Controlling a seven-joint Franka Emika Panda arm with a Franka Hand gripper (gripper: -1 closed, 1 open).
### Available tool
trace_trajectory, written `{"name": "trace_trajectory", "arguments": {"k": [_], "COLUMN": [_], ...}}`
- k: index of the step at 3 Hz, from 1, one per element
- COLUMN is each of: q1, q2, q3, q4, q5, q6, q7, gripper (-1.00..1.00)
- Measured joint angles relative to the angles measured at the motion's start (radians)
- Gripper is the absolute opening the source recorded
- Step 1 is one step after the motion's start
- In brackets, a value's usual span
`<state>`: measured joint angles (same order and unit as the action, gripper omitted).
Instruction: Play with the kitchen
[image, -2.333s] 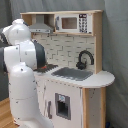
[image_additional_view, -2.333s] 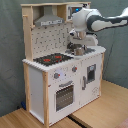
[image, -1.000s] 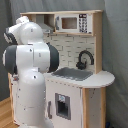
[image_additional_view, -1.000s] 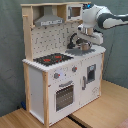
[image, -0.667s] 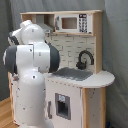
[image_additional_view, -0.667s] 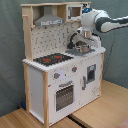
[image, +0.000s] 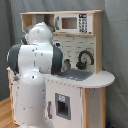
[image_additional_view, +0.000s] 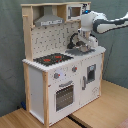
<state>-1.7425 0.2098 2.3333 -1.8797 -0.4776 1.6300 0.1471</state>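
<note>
Tall white and light-wood toy play kitchen stands on a wooden floor against a grey-green backdrop; seen in both exterior views. Red-ringed stove burners sit at the second exterior view's left of the worktop, oven door below them, grey hood above, pegboard back behind.

Sink with curved black faucet occupies the other half of the worktop, under the microwave panel.

White Panda arm reaches in from the second exterior view's right, wrist bent downward over the sink end. The tool hangs low at the faucet, close above the sink basin. In the first exterior view the arm's bulky white body fills the foreground and hides the tool almost wholly.

Tool state: closed, with hold of a small silver pot; the pot stands out against the dark faucet behind it.

Key relation, as judged: the faucet stands immediately behind and beside the tool, towards the pegboard; the sink lies directly below. The burners and knobs lie well off towards the second exterior view's left, lower on the front face. The silver pot, not the sink fittings, is the thing being handled.
</note>
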Motion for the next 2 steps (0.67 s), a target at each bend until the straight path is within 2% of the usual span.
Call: {"name": "trace_trajectory", "arguments": {"k": [1, 2], "q1": [0.000, 0.000], "q2": [0.000, -0.010], "q3": [-0.070, -0.111], "q4": [-0.018, -0.048], "q5": [0.001, 0.028], "q6": [0.063, 0.137], "q7": [-0.031, -0.072], "gripper": [-1.00, -1.00]}}
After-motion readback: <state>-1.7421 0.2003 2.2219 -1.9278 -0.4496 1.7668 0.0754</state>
